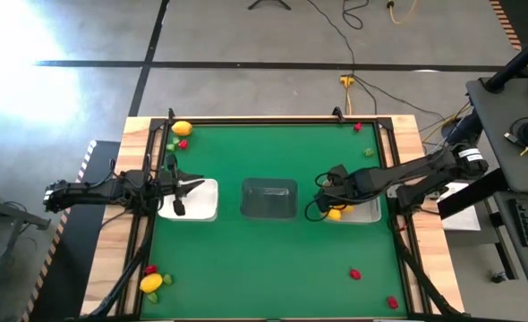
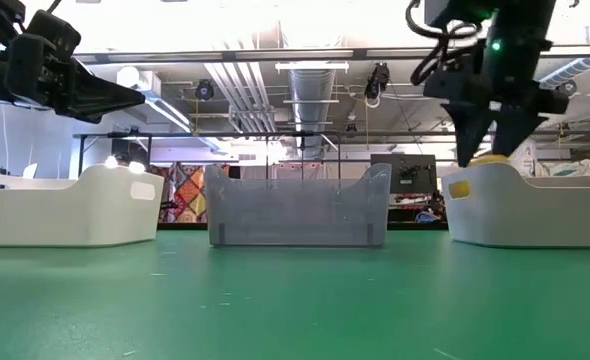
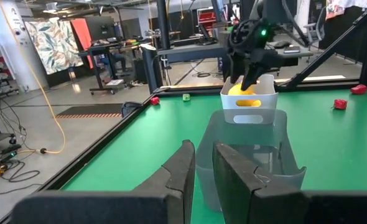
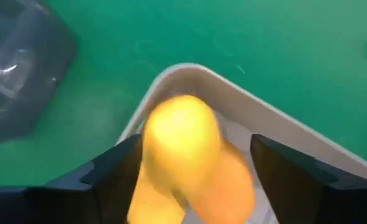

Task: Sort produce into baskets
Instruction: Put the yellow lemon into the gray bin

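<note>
My right gripper [image 1: 328,202] is open and points down into the far-left corner of the pale grey-white basket [image 1: 364,215]. A yellow lemon [image 4: 182,146] lies between its spread fingers on an orange-yellow fruit [image 4: 233,186] inside that basket. There is a clear gap on one side of the lemon. I cannot tell whether the other finger touches it. My left gripper [image 1: 197,185] hovers level over the white basket [image 1: 203,211]. It holds nothing, and its fingers are a narrow slit apart [image 3: 203,155]. The dark transparent grey basket [image 1: 269,199] stands between the two.
Loose produce lies on the green mat. A yellow lemon [image 1: 182,128] lies with red and green bits in the far-left corner. Another yellow lemon [image 1: 150,283] lies with red and green bits in the near-left corner. A red bit [image 1: 357,127] and a green bit [image 1: 369,152] lie far right, and two red bits [image 1: 355,274] near right.
</note>
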Available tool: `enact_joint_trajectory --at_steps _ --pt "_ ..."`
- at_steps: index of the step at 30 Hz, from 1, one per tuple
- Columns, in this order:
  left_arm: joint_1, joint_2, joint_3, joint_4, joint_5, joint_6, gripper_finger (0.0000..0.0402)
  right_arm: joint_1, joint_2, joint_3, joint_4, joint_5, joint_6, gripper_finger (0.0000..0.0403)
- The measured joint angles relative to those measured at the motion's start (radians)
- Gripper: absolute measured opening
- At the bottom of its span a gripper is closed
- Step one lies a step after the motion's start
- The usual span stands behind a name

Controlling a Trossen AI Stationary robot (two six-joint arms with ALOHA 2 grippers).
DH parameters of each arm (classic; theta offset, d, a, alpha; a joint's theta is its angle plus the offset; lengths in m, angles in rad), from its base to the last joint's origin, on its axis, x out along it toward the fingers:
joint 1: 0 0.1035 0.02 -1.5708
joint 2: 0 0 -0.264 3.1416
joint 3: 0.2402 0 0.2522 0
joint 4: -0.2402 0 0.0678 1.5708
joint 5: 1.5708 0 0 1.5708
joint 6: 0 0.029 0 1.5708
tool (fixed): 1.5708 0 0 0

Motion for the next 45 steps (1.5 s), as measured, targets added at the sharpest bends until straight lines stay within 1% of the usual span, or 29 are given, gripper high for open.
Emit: enact_joint_trajectory --at_steps 3,4,6,8,10,12,15,17,19,21,23,24,25,26,30,34,37,39,42,45 --pt "0.000 0.000 0.000 0.000 0.000 0.000 0.0042 -0.012 -0.011 0.060 -0.001 0.005 -0.086 0.0323" --pt "0.000 0.000 0.000 0.000 0.000 0.000 0.0042 -0.016 -0.013 0.088 -0.001 0.021 -0.117 0.0331" --pt "0.000 0.000 0.000 0.000 0.000 0.000 0.0042 -0.018 -0.013 0.147 0.001 0.075 -0.180 0.0343" --pt "0.000 0.000 0.000 0.000 0.000 0.000 0.0042 -0.018 -0.008 0.205 0.019 0.149 -0.281 0.0351" --pt "0.000 0.000 0.000 0.000 0.000 0.000 0.0042 -0.018 -0.006 0.246 0.080 0.186 -0.408 0.0353" --pt "0.000 0.000 0.000 0.000 0.000 0.000 0.0042 -0.018 -0.006 0.259 0.165 0.187 -0.539 0.0352" --pt "0.000 0.000 0.000 0.000 0.000 0.000 0.0042 -0.014 -0.006 0.251 0.345 0.179 -0.746 0.0348" --pt "0.000 0.000 0.000 0.000 0.000 0.000 0.0042 0.001 -0.005 0.222 0.468 0.138 -0.909 0.0345" --pt "0.000 0.000 0.000 0.000 0.000 0.000 0.0042 0.020 0.005 0.170 0.636 0.045 -1.075 0.0343" --pt "0.000 0.000 0.000 0.000 0.000 0.000 0.0042 0.037 0.018 0.106 0.827 -0.114 -1.203 0.0341" --pt "0.000 0.000 0.000 0.000 0.000 0.000 0.0042 0.050 0.029 0.051 0.972 -0.283 -1.265 0.0341" --pt "0.000 0.000 0.000 0.000 0.000 0.000 0.0042 0.056 0.029 0.030 1.016 -0.343 -1.284 0.0341" --pt "0.000 0.000 0.000 0.000 0.000 0.000 0.0042 0.062 0.029 0.012 1.045 -0.378 -1.298 0.0341" --pt "0.000 0.000 0.000 0.000 0.000 0.000 0.0042 0.069 0.028 -0.001 1.065 -0.388 -1.310 0.0340" --pt "0.000 0.000 0.000 0.000 0.000 0.000 0.0042 0.092 0.016 -0.049 1.069 -0.390 -1.306 0.0334" --pt "0.000 0.000 0.000 0.000 0.000 0.049 0.0042 0.125 -0.006 -0.082 1.025 -0.390 -1.217 0.0327" --pt "0.000 0.001 0.000 0.001 0.000 0.056 0.0042 0.160 -0.030 -0.122 1.005 -0.390 -1.166 0.0323" --pt "0.000 0.003 -0.001 0.035 0.000 0.056 0.0042 0.182 -0.049 -0.145 1.011 -0.358 -1.142 0.0321" --pt "0.001 0.006 -0.001 0.145 0.000 0.054 0.0042 0.201 -0.078 -0.170 1.014 -0.271 -1.108 0.0318" --pt "0.001 0.011 -0.001 0.298 0.000 -0.018 0.0042 0.206 -0.103 -0.182 1.011 -0.242 -1.098 0.0318"
